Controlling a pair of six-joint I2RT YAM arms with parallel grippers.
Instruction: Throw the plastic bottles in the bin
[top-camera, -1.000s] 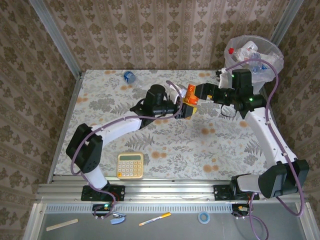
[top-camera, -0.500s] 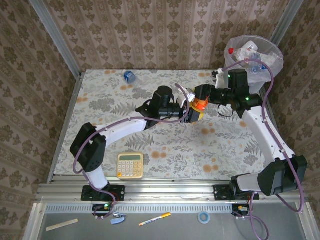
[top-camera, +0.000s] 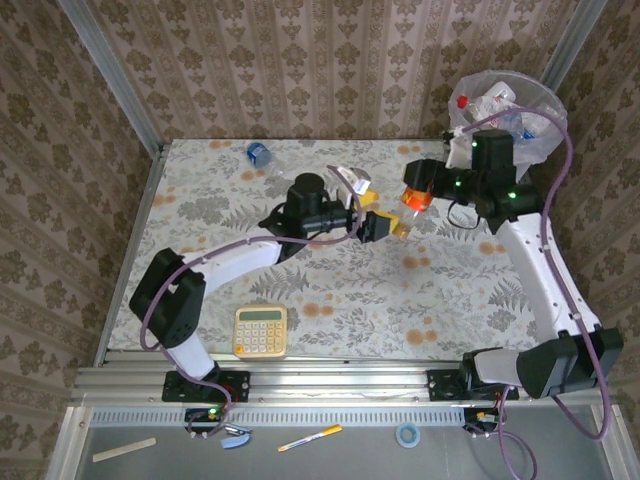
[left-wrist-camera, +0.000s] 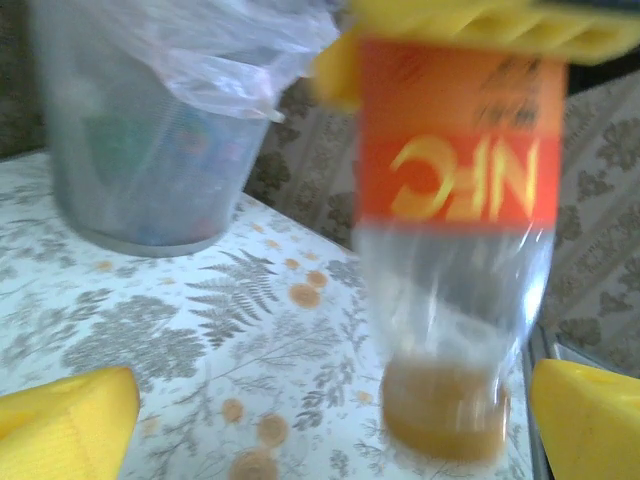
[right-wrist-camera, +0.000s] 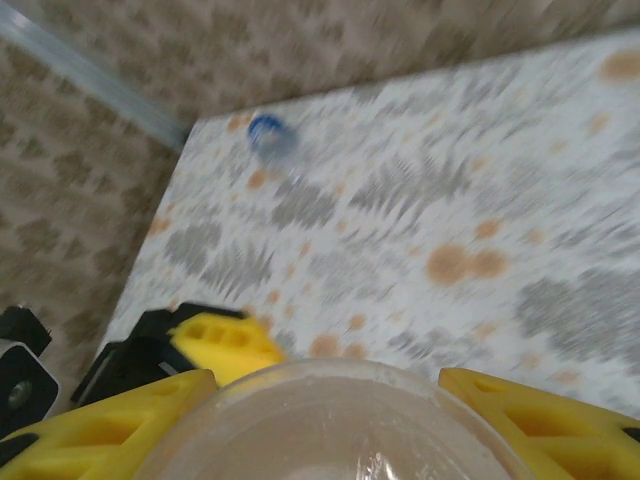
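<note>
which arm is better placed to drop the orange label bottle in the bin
Right. The right hand grips the orange-labelled bottle, and that arm is nearer the bin. The left hand is open, clear of the bottle.

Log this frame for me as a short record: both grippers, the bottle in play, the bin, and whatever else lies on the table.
left gripper: open, fingers apart on either side of the bottle, not touching it
right gripper: shut on the orange-label bottle
bottle position: held above the table, short of the bin
bin: at the far right corner, bag-lined, bottles inside
loose bottle: blue-capped, lying at the far left of the table
calculator: near edge, apart from both arms
</note>
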